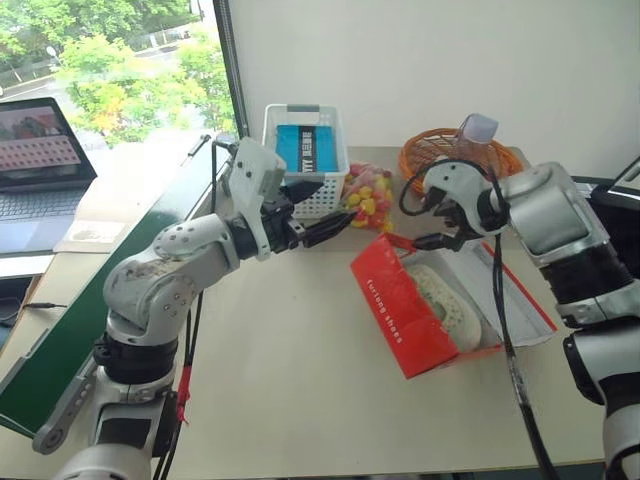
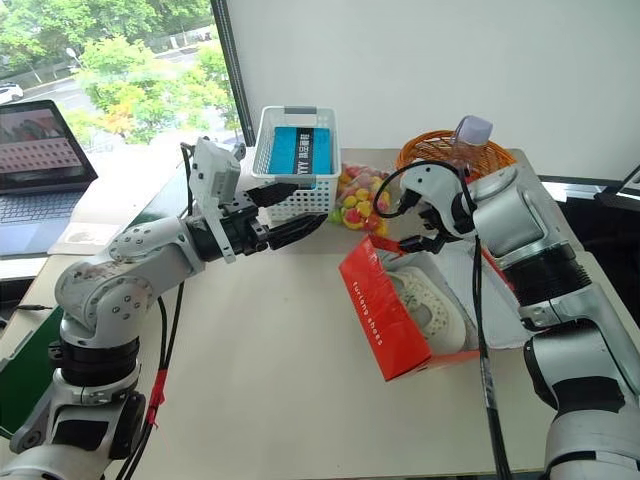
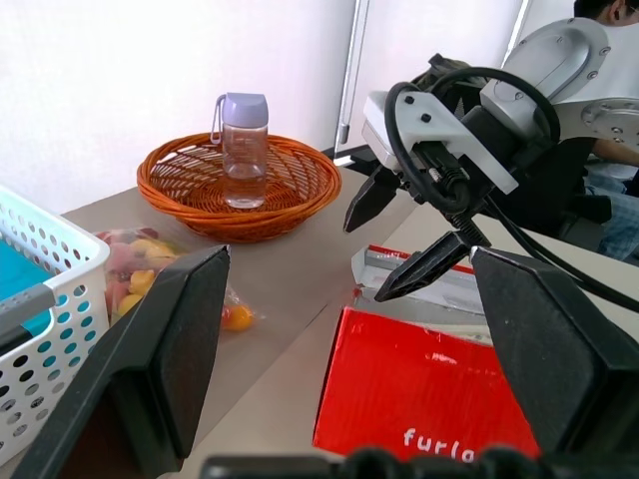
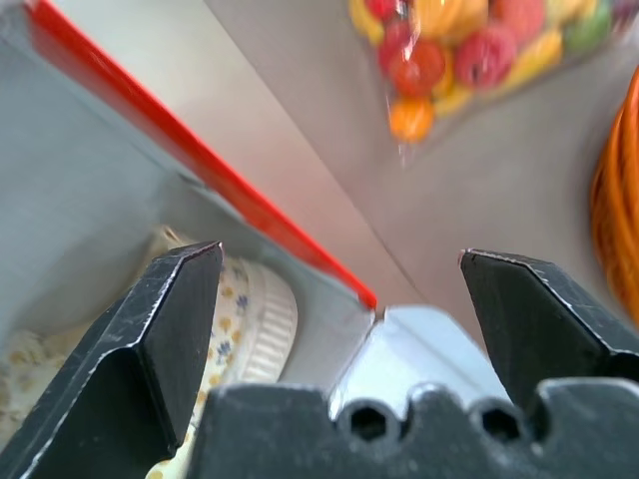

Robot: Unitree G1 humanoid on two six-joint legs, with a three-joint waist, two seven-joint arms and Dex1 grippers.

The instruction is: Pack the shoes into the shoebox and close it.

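A cream-white shoe (image 1: pixel 447 300) lies inside the red shoebox (image 1: pixel 400 318), which sits open on the table (image 1: pixel 300 400) with its lid (image 1: pixel 520 290) laid flat beside it; whether the second shoe is in there I cannot tell. The right gripper (image 1: pixel 433 218) hangs just above the box's far corner, fingers apart and empty. The left gripper (image 1: pixel 322 210) waits near the white basket (image 1: pixel 300 160), likewise spread, so closing the lid looks like the main step left.

Shoebox (image 2: pixel 385 325): red-orange, open on the table (image 2: pixel 270 380), a cream shoe (image 2: pixel 425 305) lying inside.
My right gripper (image 2: pixel 420 228): fingers spread, empty, poised above the box's far corner.
My left gripper (image 2: pixel 288 212): fingers apart, empty, held in front of the white basket (image 2: pixel 297 165).
Behind: bag of toy fruit; orange wicker basket (image 2: pixel 428 150).
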